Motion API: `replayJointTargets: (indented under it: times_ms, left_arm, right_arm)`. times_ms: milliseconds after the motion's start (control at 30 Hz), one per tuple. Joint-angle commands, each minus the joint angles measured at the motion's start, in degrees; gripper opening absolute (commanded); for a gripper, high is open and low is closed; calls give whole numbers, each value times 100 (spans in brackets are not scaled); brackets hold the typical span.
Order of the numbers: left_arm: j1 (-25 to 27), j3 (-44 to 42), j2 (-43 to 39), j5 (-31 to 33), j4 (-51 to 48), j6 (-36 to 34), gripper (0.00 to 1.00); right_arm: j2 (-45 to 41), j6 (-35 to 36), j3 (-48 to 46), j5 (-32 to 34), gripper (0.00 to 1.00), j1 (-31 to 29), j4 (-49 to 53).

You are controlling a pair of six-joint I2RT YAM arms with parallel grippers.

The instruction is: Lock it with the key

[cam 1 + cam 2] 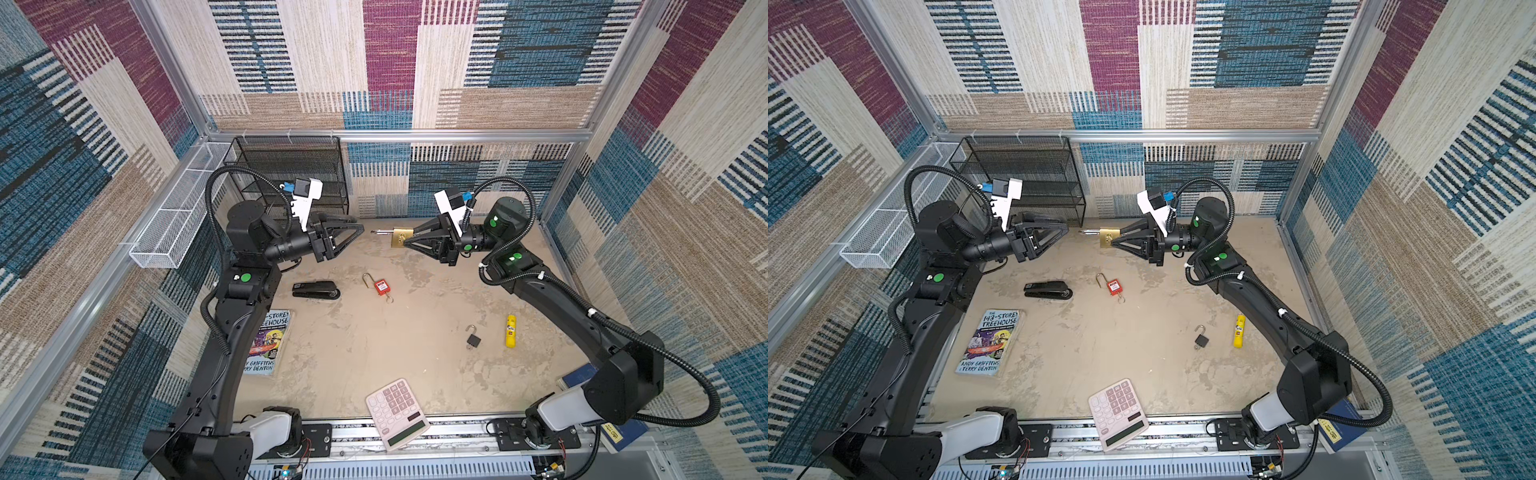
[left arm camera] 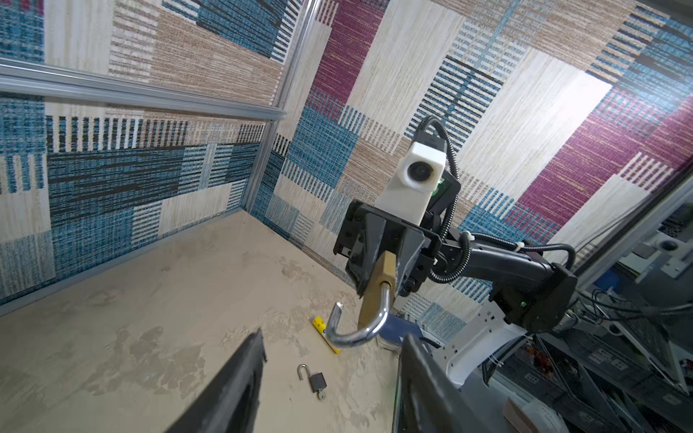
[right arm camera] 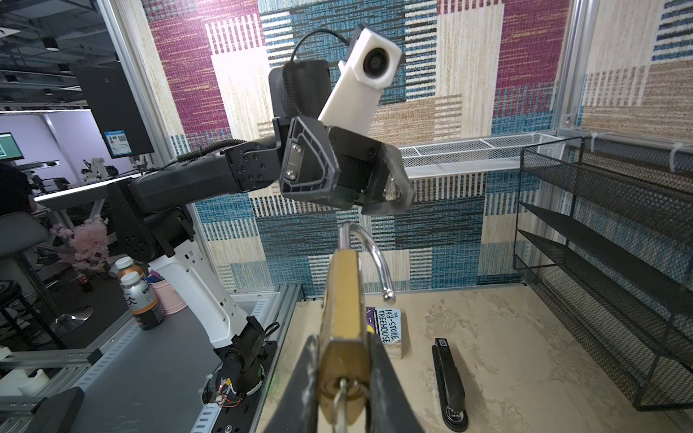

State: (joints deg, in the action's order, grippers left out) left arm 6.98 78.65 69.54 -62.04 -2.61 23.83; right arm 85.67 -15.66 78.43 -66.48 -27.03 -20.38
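Gripping brass padlock (image 1: 400, 237) mid-air in R end effector (image 1: 409, 240), jaws pinched narrow on the body's flat faces, well above desk (image 1: 374, 353), toward back wall. Spotting key (image 3: 339, 397) seated in the keyway at the body's gripped end in R wrist view, w/ ring hanging off it. Noting shackle (image 2: 360, 333) open: 1 leg seated in body, free leg swung out sideways, tip off its hole. Hovering L end effector (image 1: 358, 226) just beside shackle, not touching, jaws roughly half open, holding nothing.

Judging step in hand: closing shackle w/ L side before any key turn.

Doing it well, prob.:
- Swinging free leg round 1st, til lined up over its hole; pressing sooner likely jamming tip on brass edge.
- Pushing along the legs' axis, straight toward R palm, to avoid pivoting body between R pads.
- Pressing on crown of the bend w/ 1 L finger or closed tips, not pinching the chrome: round, slick, likely slipping.
- Bracing w/ R, not loosening. Gripping near key end, so long lever out to shackle; watching for tilt.
- Leaving key alone til shackle seated; avoiding knocking the ring.

Ignoring red padlock (image 1: 381, 286) and small black padlock (image 1: 473, 340), both lying open on desk, well apart from the work.
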Motion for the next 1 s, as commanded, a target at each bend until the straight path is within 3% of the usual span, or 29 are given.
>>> replayJointTargets:
  times_ms: [0,533,633,867,967]
  left_arm:
    - [39,23,42,-317,227,-429,60]
    - [189,-87,-22,-331,225,-577,53]
    - [207,-80,-15,-351,227,-564,47]
    - [225,-80,-4,-337,188,-578,22]
    - [225,-35,-2,-342,81,-647,19]
  right_arm:
    - [80,-294,109,-187,0,-18,-418]
    - [568,-824,605,-465,0,-100,-614]
    - [659,-825,691,-453,0,-135,-630]
    - [802,-833,884,-480,0,-145,-669]
    - [819,-833,902,-520,0,-154,-668]
